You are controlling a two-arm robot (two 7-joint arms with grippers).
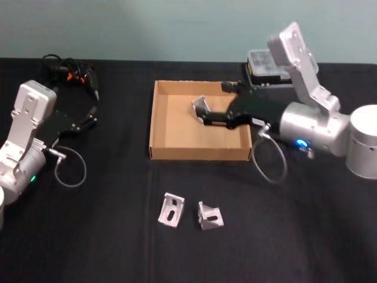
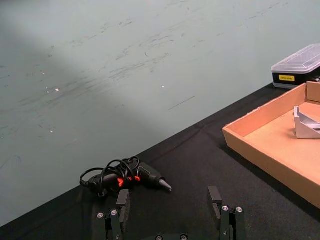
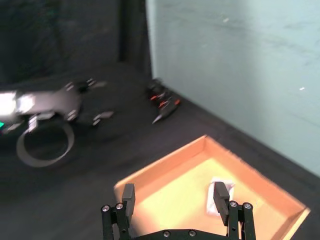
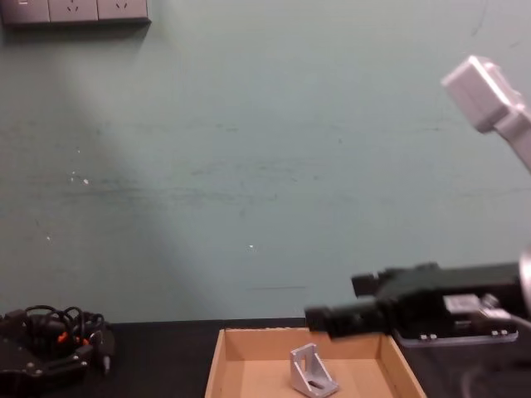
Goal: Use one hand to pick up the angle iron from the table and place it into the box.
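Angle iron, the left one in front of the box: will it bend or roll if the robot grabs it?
Probably stiff: the angle iron looks like thick metal. It likely won't roll, resting on flat faces on the table. Its smooth shiny sides might slip in a grip.

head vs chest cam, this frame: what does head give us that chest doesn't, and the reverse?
Head view, not chest: two angle irons lying on the table in front of the box, and the left gripper, parked open at the left.
Chest view, not head: the wall sockets high on the wall.
Both: the box, a third angle iron resting inside it, the open right gripper reaching over it, and the cabled tool at the far left.
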